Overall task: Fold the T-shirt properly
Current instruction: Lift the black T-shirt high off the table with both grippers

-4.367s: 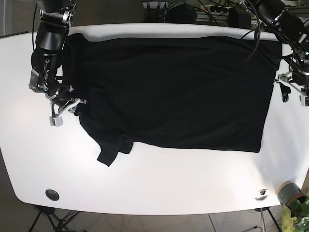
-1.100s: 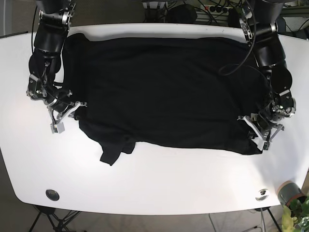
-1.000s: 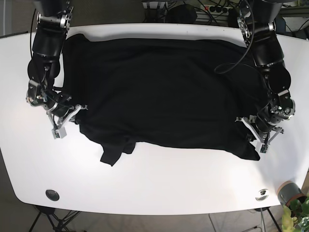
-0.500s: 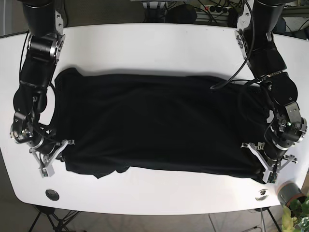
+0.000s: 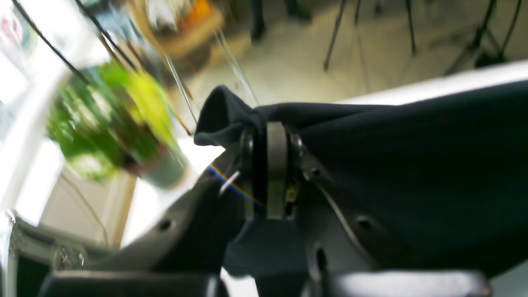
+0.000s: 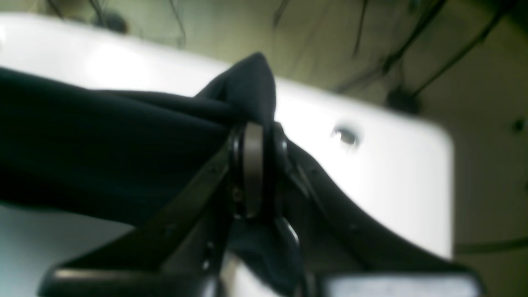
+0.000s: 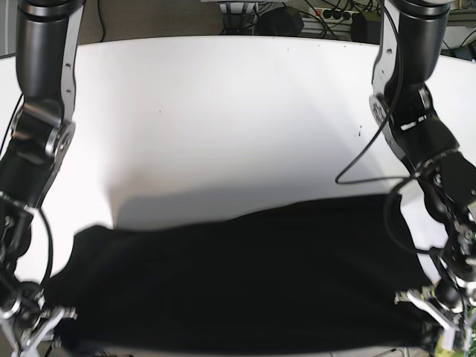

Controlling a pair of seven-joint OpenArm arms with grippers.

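The black T-shirt [image 7: 245,282] hangs stretched wide at the near edge of the white table [image 7: 223,111], with its lower part past the edge. My left gripper [image 7: 435,327] is at the shirt's near right corner. In the left wrist view this gripper [image 5: 268,136] is shut on a bunched fold of the black cloth [image 5: 412,144]. My right gripper [image 7: 33,331] is at the near left corner. In the right wrist view it [image 6: 251,136] is shut on a peak of the cloth [image 6: 103,144]. Both views are blurred.
A potted green plant [image 5: 111,119] stands close to the left gripper, off the table's near right corner. A round hole [image 6: 346,136] sits in the tabletop near the right gripper. Cables and stands lie behind the table's far edge.
Both grippers have dragged the shirt from the back of the table toward the near edge. The cloth now stands stretched between them and the far half of the table is uncovered.
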